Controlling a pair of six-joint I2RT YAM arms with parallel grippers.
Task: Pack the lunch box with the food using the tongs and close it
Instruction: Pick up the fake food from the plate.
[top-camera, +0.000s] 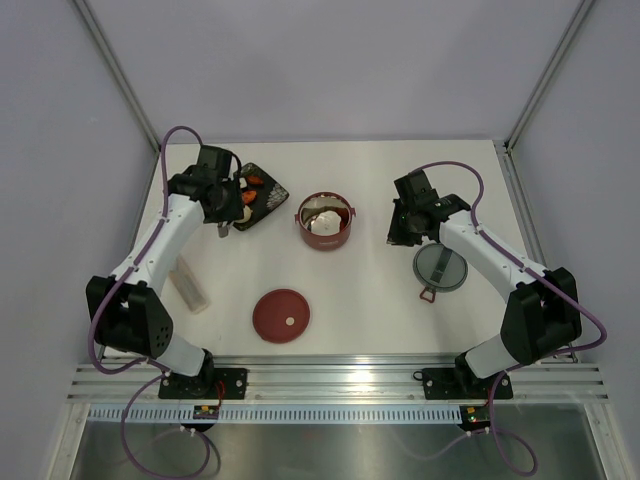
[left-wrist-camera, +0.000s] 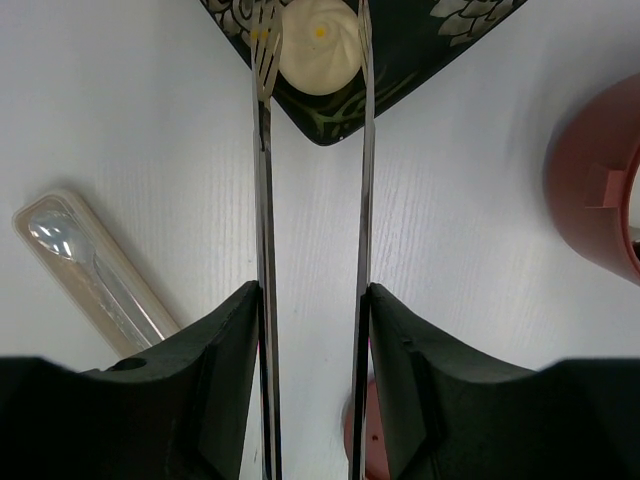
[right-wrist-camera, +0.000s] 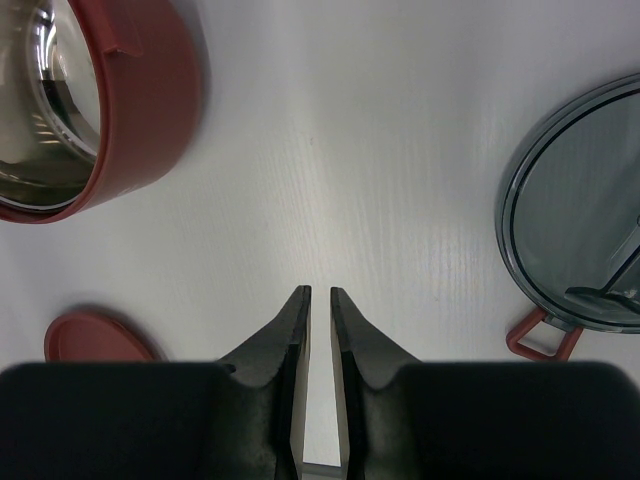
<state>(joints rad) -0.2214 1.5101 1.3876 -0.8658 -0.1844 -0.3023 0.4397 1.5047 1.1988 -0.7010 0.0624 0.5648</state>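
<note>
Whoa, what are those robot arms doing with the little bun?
The left end effector is gripping the tongs, and their tips sit either side of a pale bun on the black tray. The lunch box stands open in the middle with no food inside yet. A red lid and a grey lid lie on the table. The right end effector hovers empty, jaws only slightly apart.

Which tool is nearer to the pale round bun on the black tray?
Left. The left tool holds slim silver metal tongs flanking the pale round bun; the right tool hovers beyond the dark-red round pot.
</note>
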